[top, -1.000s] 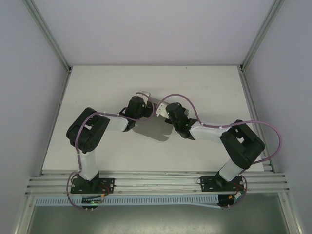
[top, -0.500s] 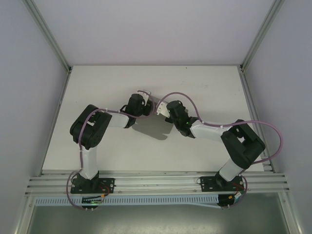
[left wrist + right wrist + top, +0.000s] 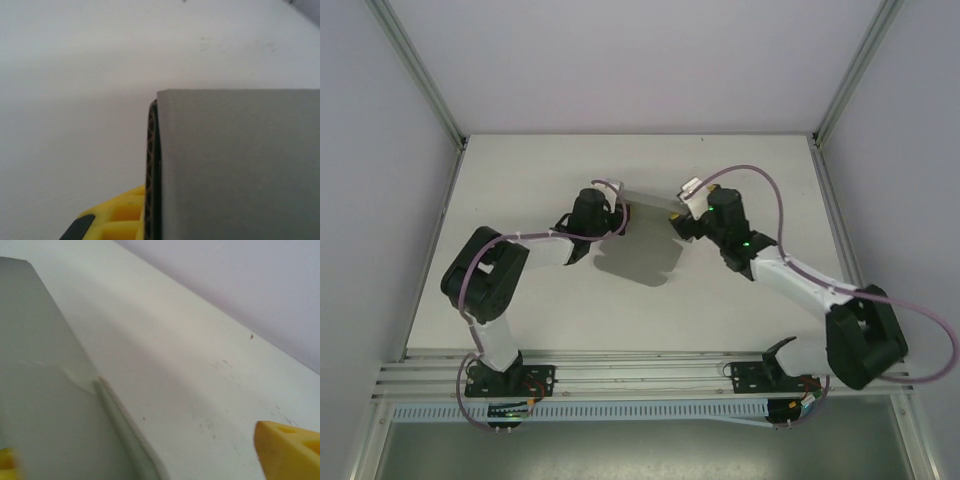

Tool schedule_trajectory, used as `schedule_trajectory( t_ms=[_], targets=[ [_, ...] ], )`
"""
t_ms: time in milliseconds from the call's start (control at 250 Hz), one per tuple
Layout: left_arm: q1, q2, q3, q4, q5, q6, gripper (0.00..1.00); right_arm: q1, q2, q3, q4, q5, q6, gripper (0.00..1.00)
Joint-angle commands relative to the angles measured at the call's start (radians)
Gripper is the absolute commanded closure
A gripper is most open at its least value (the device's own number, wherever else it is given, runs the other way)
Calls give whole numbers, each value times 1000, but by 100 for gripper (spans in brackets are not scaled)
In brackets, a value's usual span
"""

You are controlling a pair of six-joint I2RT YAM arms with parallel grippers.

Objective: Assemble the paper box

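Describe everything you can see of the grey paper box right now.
The paper box is thin, plain grey cardboard, matte and smooth, not yet a finished box. From above it reads as one broad panel over the middle of the white table, between the arms. The left tool is shut on its left edge, a ribbed black pad flat against one face. The right wrist view shows a folded seam across it. The right tool stands open beside it.

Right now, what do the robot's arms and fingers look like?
The left arm and right arm are both chunky black joints linked by white tubes. A thin purple cable loops along each one. The fingers are bright yellow plastic with little hollows, and one has a black ridged pad. A tiny green light glows on the right arm.
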Motion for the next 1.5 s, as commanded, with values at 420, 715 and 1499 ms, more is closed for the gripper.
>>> schedule_trajectory(
  t_ms=[420, 715, 1499],
  targets=[
    [12, -28, 79, -150, 129, -142, 100, -130, -28, 16, -48, -581, 251, 86],
    [28, 63, 246, -578, -227, -255, 100, -88, -80, 23, -67, -510, 236, 100],
    [45, -61, 198, -612, -239, -210, 100, -49, -87, 36, -74, -425, 239, 100]
  ],
)
